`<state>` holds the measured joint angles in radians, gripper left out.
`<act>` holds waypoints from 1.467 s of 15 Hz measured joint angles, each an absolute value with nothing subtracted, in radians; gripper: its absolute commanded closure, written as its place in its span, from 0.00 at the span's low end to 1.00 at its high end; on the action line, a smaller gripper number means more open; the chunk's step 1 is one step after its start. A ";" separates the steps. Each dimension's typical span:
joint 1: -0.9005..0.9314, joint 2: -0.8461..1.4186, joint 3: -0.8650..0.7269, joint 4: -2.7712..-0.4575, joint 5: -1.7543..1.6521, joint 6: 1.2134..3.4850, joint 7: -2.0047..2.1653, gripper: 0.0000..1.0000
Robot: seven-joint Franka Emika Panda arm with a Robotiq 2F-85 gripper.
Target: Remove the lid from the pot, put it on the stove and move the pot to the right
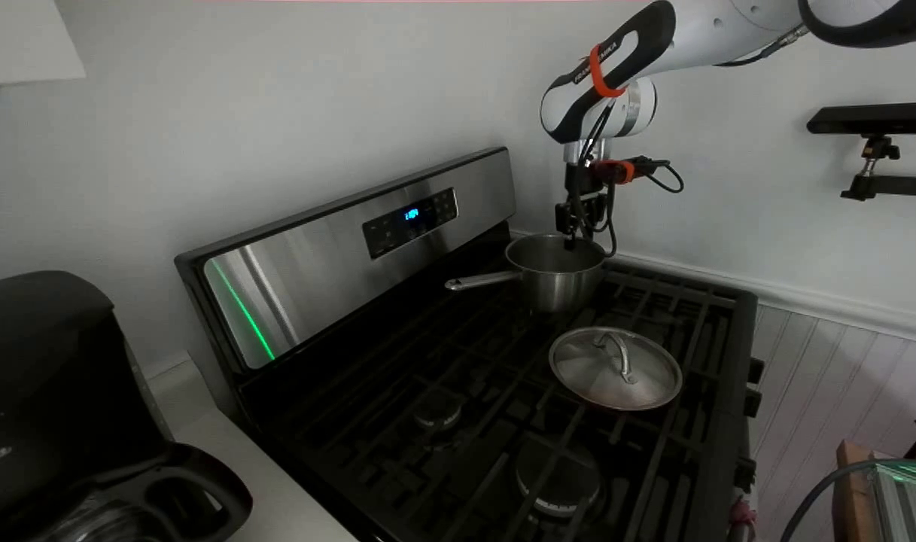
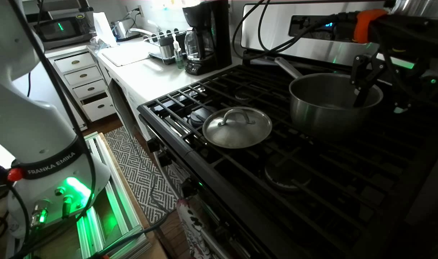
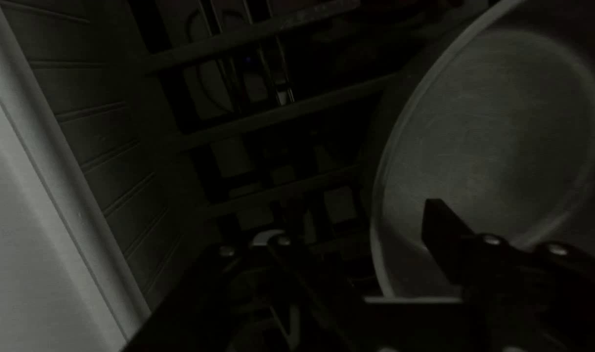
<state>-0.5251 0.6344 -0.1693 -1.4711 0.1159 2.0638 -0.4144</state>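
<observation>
The shiny steel pot [image 1: 555,292] [image 2: 321,117] stands uncovered on the back grates of the stove [image 1: 314,290] [image 2: 263,28]. Its long handle [image 1: 484,280] [image 2: 288,67] points along the back control panel. The silvery lid [image 1: 616,376] [image 2: 237,133] lies knob up on the grates in front of the pot; it is out of the wrist view. My gripper [image 1: 580,232] [image 2: 380,102] is open at the pot's rim on the side away from the handle. In the wrist view the pot [image 3: 493,132] shows one finger inside it; the dark other finger is outside the rim, with the rim between them.
A wall [image 1: 698,196] [image 3: 28,220] stands close beside the pot and gripper. The control panel [image 1: 410,220] rises behind the pot. A black coffee maker [image 1: 44,376] [image 2: 213,36] stands on the white counter [image 2: 147,77] past the stove's far side. Cables hang around the gripper.
</observation>
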 measured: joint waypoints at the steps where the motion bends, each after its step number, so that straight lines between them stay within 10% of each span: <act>1: -0.525 0.628 -0.168 -1.471 0.116 2.064 -0.414 0.00; 22: -0.382 0.095 -0.203 -1.992 0.115 2.191 -0.355 0.00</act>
